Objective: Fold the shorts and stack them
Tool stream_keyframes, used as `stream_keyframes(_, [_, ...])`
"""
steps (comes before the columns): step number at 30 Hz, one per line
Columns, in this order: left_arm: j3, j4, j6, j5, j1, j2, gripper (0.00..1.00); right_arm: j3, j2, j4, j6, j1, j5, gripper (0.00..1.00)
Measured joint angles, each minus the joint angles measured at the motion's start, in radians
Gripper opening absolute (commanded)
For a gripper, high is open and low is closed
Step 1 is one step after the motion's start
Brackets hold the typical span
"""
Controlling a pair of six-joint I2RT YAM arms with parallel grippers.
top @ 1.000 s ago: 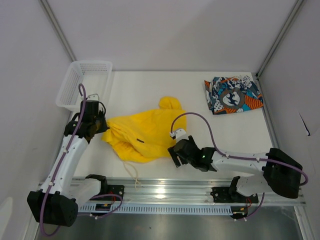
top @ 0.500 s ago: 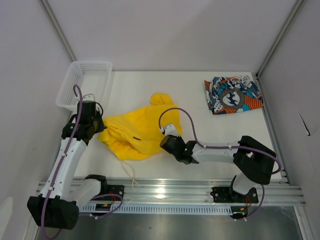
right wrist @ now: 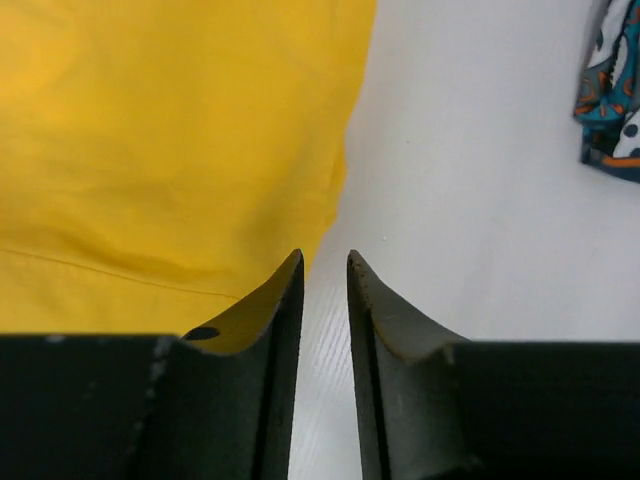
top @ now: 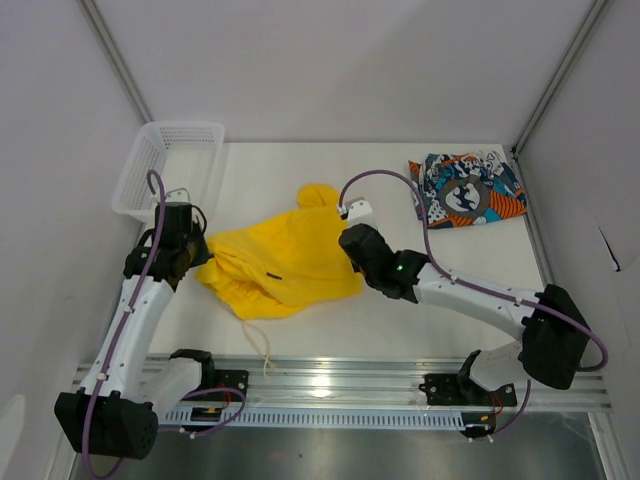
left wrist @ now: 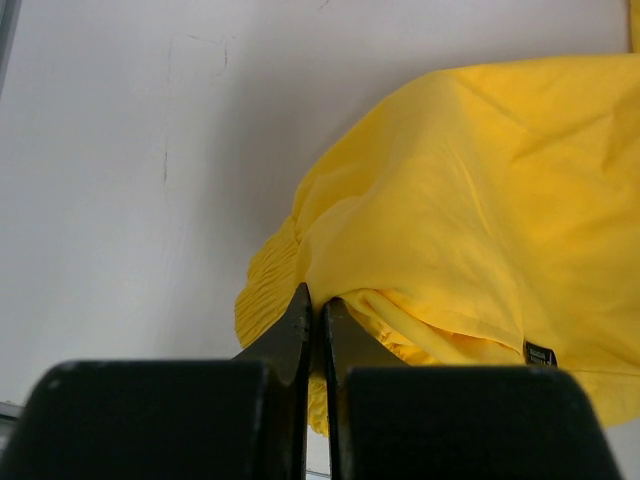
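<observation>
Mesh basket [top: 150, 160] sits just beyond the left gripper [left wrist: 313, 300], to its left. Left gripper: jaws pinched tight on the left edge of the yellow shorts [top: 290, 262], by the gathered waistband. The shorts lie bunched on the table [top: 300, 165] between the two grippers, with the drawstring [top: 266, 345] trailing toward the arm bases. Right gripper [right wrist: 323, 258]: narrow gap with bare table showing through. The cloth edge is at its left finger, nothing gripped. Printed shorts [top: 465, 190] lie well beyond it, to the right.
</observation>
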Motion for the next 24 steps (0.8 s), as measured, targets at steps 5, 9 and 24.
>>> stream_keyframes(5, [0.0,0.0,0.0,0.0,0.0,-0.002,0.0,-0.048,-0.078,0.047,0.068,-0.161,-0.326,0.46])
stream_keyframes(9, [-0.002,0.001,0.0,0.006,0.0,-0.006,0.0,-0.214,-0.085,0.127,0.215,-0.388,-0.62,0.67])
stream_keyframes(24, [-0.008,0.008,0.001,0.02,0.0,-0.014,0.0,-0.348,0.051,0.387,0.425,-0.418,-0.99,0.75])
